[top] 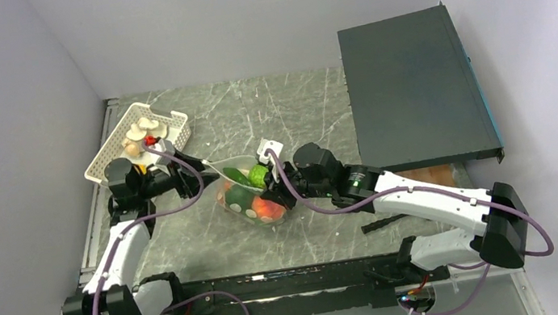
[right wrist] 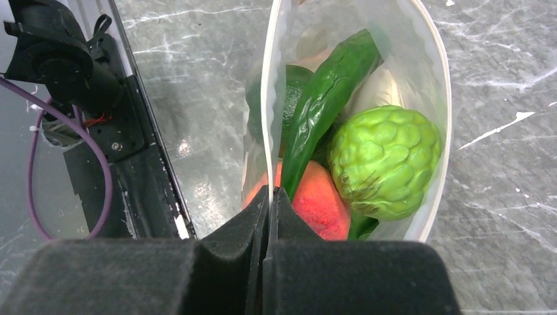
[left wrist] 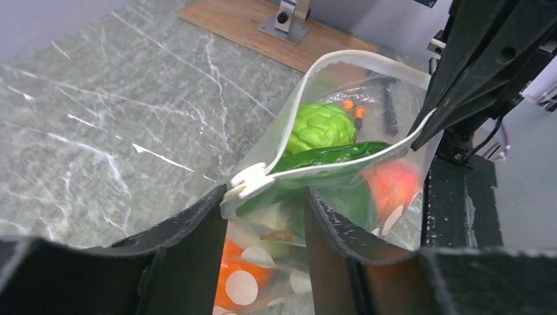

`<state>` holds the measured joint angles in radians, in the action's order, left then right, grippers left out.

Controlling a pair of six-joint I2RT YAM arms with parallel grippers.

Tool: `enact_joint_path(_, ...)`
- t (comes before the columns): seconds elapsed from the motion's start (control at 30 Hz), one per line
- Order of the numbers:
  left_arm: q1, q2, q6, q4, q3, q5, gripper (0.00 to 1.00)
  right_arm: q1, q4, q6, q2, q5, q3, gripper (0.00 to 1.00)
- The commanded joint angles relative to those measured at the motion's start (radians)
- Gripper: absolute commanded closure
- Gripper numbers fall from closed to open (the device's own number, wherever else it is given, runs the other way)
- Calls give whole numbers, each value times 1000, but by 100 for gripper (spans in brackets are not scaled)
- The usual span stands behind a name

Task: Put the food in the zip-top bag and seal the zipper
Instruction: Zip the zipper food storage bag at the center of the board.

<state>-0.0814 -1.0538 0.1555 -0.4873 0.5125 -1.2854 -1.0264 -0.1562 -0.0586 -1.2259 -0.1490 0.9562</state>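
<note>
**Zipper corner between left jaws, mouth not yet sealed**

Left pincer (left wrist: 265, 197): jaws apart, standing either side of the near corner of the zip-top bag (left wrist: 358, 54), not yet pinching it. The white end tab (left wrist: 249, 182) sits just ahead of the fingertips, slightly toward the left finger.

Zipper (left wrist: 387, 149): its long axis runs from this tab straight ahead and to the right, ending at the right pincer (right wrist: 270, 193), which is clamped on the far end of the rim. The mouth faces up and gapes, with the other lip bowed away to the left.

Food is inside the bag. The dark green long vegetable (left wrist: 328, 154) lies along the near lip, with the bumpy green fruit (left wrist: 320, 126) just beyond it.

Judgement: close squarely on both lips at the tab, then run along the strip toward the right pincer, keeping it taut. The long vegetable may catch in the seal.
</note>
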Motion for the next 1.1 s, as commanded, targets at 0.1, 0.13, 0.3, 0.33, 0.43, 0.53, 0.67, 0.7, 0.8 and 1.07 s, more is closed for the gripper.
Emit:
enact_joint_path(0.1, 49, 88, -212, 178, 57, 5, 64, 3, -7, 11, 8, 30, 62, 100)
enact_joint_path(0.13, 52, 89, -233, 207, 65, 9, 68, 4, -12, 9, 8, 37, 65, 100)
enact_joint_path(0.3, 55, 108, -276, 260, 82, 4, 94, 1, -61, 5, -3, 80, 107, 100)
enact_joint_path(0.33, 56, 111, -288, 281, 86, 4, 99, 0, -73, 3, -5, 91, 121, 97)
enact_joint_path(0.43, 58, 118, -299, 291, 89, 8, 100, -3, -106, -2, -10, 126, 161, 85)
enact_joint_path(0.53, 60, 123, -303, 297, 92, 14, 100, -18, -123, -2, -18, 141, 210, 68)
enact_joint_path(0.67, 60, 128, -300, 303, 98, 3, 100, -74, -99, 43, -67, 168, 281, 50)
enact_joint_path(0.7, 60, 129, -301, 308, 101, -1, 100, -95, -86, 75, -85, 182, 296, 47)
enact_joint_path(0.8, 60, 137, -302, 316, 103, -13, 100, -144, -35, 174, -161, 208, 346, 42)
enact_joint_path(1.07, 58, 155, -316, 340, 104, -15, 100, -142, 365, 319, -229, 209, 221, 41)
